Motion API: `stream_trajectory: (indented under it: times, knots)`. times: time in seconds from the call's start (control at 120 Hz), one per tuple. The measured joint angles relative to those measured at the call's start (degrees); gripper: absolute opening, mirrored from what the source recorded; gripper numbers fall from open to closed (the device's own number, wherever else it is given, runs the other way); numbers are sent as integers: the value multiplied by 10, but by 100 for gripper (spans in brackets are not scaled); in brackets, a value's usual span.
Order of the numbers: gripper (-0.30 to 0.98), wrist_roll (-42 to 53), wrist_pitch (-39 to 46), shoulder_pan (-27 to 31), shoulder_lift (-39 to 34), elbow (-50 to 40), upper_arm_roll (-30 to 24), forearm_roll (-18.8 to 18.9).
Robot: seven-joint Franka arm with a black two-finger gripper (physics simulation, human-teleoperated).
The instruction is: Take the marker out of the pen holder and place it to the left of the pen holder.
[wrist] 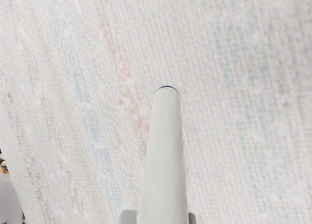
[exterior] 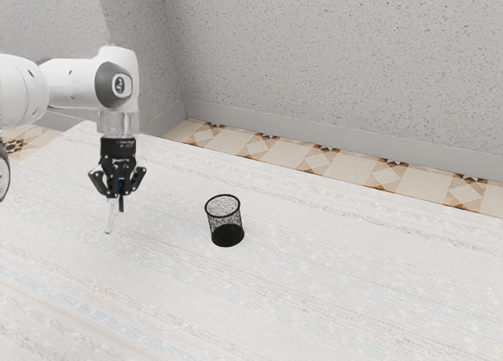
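The black gripper [exterior: 119,189] points down over the table in the exterior view, shut on the white marker [exterior: 111,218], which hangs below it slightly tilted. In the wrist view the marker [wrist: 165,151] reaches out from between the two fingertips of the gripper [wrist: 158,218], one on each side of it. Toward the exterior view's right of the gripper, the black mesh pen holder [exterior: 227,233] stands upright on the table, with no marker visible inside. Whether the marker's lower end touches the table I cannot tell.
A pale, woven-looking table top [exterior: 314,274] lies beneath everything. Its far edge runs along a tiled floor [exterior: 306,158] and a speckled wall [exterior: 330,54]. The white arm [exterior: 75,82] comes in from the exterior view's upper left.
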Motion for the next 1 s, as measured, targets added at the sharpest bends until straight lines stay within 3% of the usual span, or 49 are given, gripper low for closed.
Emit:
stream_trajectory:
  times: [0.308,0.5,0.567,0.792,1.0]
  knots:
    - [-10,-44,-94,21,51,2,1,50]
    - [-9,-63,-114,24,73,1,1,59]
    - [-2,-68,-116,24,74,1,1,60]
    - [40,-79,-108,28,71,0,1,55]
    - [58,-82,-94,28,70,0,1,54]
